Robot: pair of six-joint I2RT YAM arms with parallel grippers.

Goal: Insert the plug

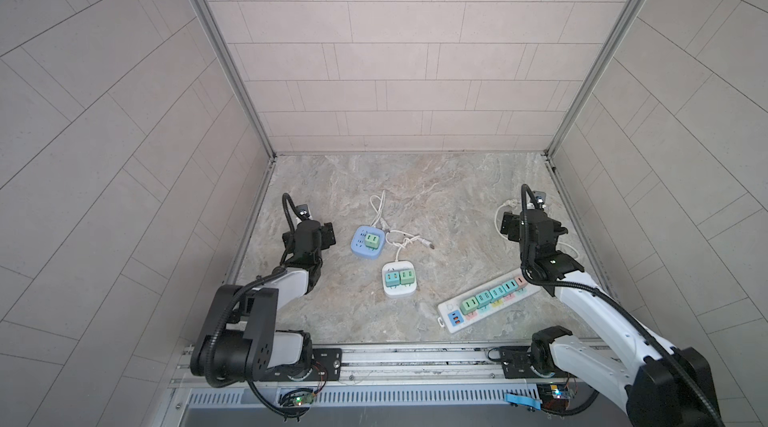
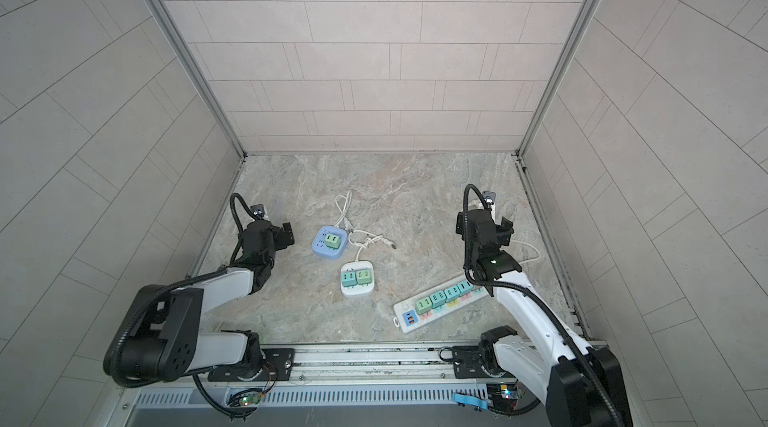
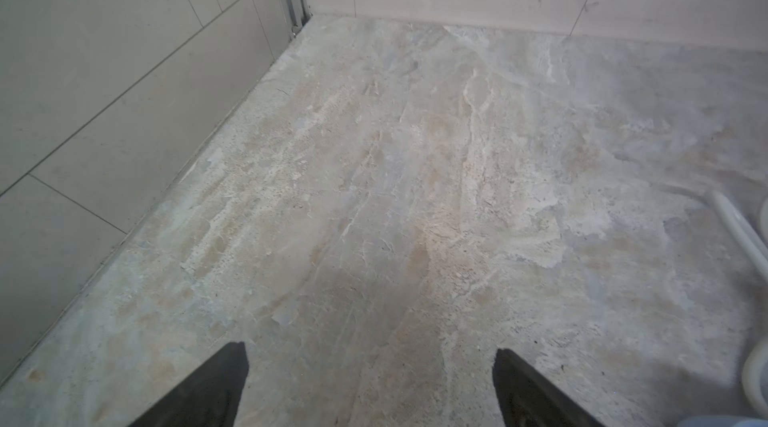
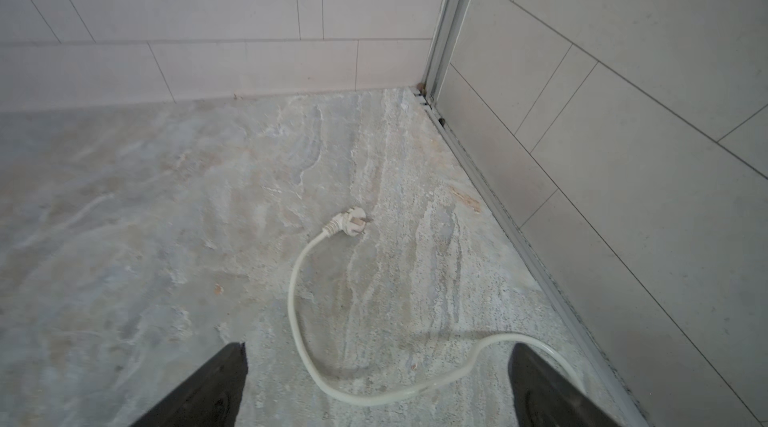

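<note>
Hanging spread wide and empty, the left jaws are hovering over bare tabletop (image 3: 374,155) near the blue socket cube (image 1: 360,254). The right jaws, equally spread and holding nothing, are pointing toward a loose white corded plug (image 4: 351,222) lying by the right wall. Green plugs (image 1: 483,298) are sitting seated in the blue cube, the white socket cube (image 1: 400,290) and the long power strip (image 1: 451,313).

Open passage across the far half of the veined grey stone-look tabletop (image 1: 436,188). Blocked mid-left by 2 rounded socket cubes, a blue one (image 1: 367,244) and a white one (image 1: 399,279), with tangled thin white cables (image 1: 395,234) between and behind. Blocked near-right by a long white power strip topped with green adapters (image 1: 486,304). Free lane between cubes and strip. Along the grey tiled side wall (image 4: 623,155) on the right, a round white plug on a thick looped cord (image 4: 349,224).
</note>
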